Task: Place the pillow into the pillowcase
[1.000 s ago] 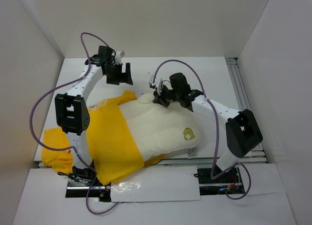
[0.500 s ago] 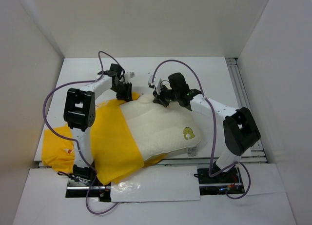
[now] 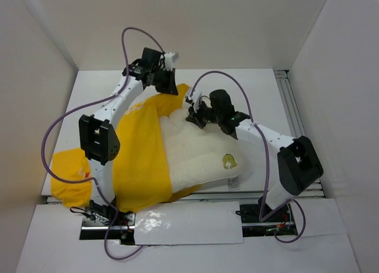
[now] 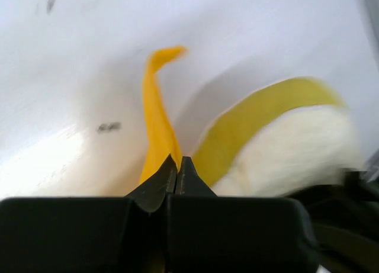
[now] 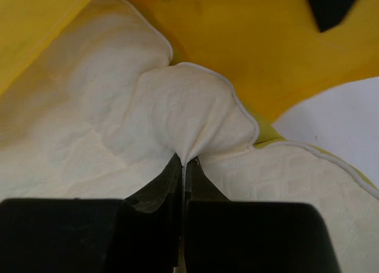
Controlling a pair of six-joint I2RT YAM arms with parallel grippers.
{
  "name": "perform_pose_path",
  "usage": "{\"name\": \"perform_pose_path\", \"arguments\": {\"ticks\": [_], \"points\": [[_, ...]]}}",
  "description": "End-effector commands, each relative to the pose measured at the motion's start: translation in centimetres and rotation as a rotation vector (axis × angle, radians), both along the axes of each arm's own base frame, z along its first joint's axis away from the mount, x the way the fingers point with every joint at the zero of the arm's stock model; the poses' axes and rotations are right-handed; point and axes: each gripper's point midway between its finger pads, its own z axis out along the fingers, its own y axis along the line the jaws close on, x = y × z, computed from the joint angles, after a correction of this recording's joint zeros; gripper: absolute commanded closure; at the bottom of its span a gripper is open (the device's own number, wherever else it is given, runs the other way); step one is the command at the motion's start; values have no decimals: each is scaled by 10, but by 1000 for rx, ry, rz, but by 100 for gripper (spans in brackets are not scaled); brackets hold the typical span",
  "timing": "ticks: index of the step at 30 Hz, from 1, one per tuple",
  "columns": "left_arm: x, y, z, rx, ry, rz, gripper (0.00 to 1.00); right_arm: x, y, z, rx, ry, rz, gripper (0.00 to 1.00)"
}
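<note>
The cream pillow [image 3: 204,151] lies mid-table, its left part inside the yellow pillowcase [image 3: 139,160], which spreads to the left. My left gripper [image 3: 170,86] is at the back, shut on the pillowcase's mouth edge and holding it up off the table. In the left wrist view the jaws [image 4: 177,161] pinch a yellow strip of pillowcase [image 4: 157,113], with the pillow [image 4: 296,151] at the right. My right gripper [image 3: 193,117] is shut on the pillow's far corner. In the right wrist view its jaws [image 5: 185,163] bunch the pillow cloth [image 5: 189,107] beside the pillowcase [image 5: 260,48].
White walls close in the table on the left, back and right. An aluminium rail [image 3: 291,107] runs along the right side. A white sheet [image 3: 189,222] covers the front edge between the arm bases. Purple cables loop above both arms.
My left gripper came down onto the pillowcase's edge, shut on it and lifted it toward the back. The yellow fabric now reaches further over the pillow. The right gripper kept its hold.
</note>
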Motion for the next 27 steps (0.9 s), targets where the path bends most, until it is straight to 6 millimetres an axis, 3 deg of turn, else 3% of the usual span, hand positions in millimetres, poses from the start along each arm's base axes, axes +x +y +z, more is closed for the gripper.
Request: {"name": "perform_pose_path", "arguments": {"ticks": [1,2,3,5,7,8,10,13,15,16,18,19,20,21,22,23,24,25,26,27], "points": [[-15,-68,109,-179,-195,-141,100,-22,44,104,320,-186,108,100],[-14,-76,114,-195,-198,-143,100,-20,44,109,349,-195,96,100],[-17,-91,109,-205,-187,-179,100,-22,50,126,400,-241,111,100],[-18,-100,118,-236,-196,-184,100,-26,53,130,467,-228,94,100],[-26,-116,113,-255,-186,-232,100,-27,57,148,530,-298,105,100],[-25,-119,100,-259,-155,-233,100,-27,59,142,542,-297,95,100],[-23,-125,92,-260,-133,-221,100,-28,58,159,602,-365,106,100],[2,-118,65,-209,-101,-111,100,-30,59,158,601,-365,120,100],[13,-116,41,-199,-55,-86,100,-27,61,151,579,-345,89,100],[17,-115,36,-202,-44,-87,100,-21,62,136,550,-309,64,100],[16,-118,24,-203,-21,-111,83,-2,57,121,520,-284,-39,100],[14,-119,21,-204,-10,-117,61,9,58,105,485,-250,-82,100],[12,-120,16,-208,-4,-136,49,25,49,97,473,-223,-175,100],[12,-120,22,-211,-27,-143,17,39,43,96,463,-213,-230,96],[9,-119,39,-223,-54,-146,0,49,43,79,431,-175,-274,89],[6,-117,44,-221,-67,-153,0,62,31,62,386,-125,-347,68],[9,-111,50,-197,-100,-130,0,73,23,61,394,-93,-385,52],[10,-100,74,-200,-150,-103,0,77,18,51,379,-62,-404,37],[8,-95,81,-186,-162,-80,0,79,14,47,378,-46,-418,14],[14,-80,89,-167,-185,-32,0,77,10,44,374,-28,-421,5]]}}
